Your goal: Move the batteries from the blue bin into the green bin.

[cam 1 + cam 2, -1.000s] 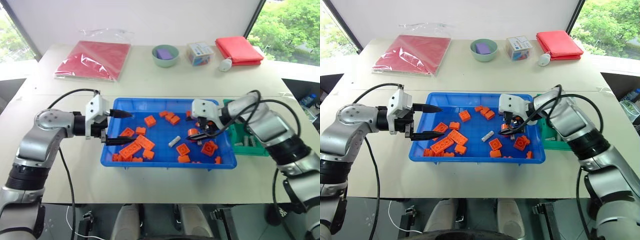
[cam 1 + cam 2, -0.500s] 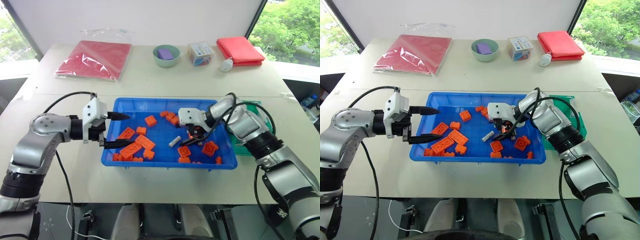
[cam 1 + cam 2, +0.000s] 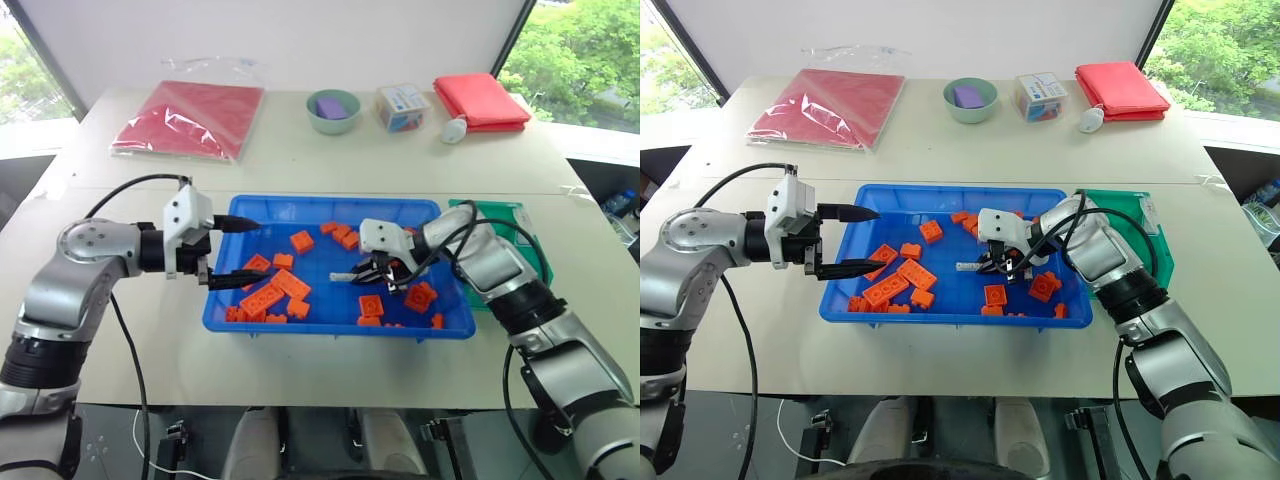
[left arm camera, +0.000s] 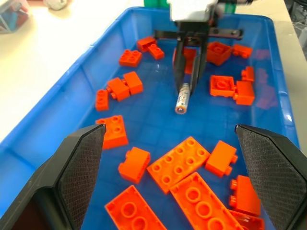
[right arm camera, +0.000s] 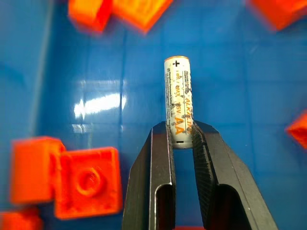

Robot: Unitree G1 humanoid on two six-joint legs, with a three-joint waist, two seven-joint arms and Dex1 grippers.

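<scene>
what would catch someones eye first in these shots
The blue bin at the table's middle, strewn with orange bricks, draws the eye first. Inside it the right gripper pinches one end of a battery, while the left gripper hangs open over the bin's left edge.

windowed lab, sorting table (image 3: 300,165)

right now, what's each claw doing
Left claw: open, empty, over the left end of the blue bin.
Right claw: closed on one end of a battery in the blue bin.
</scene>
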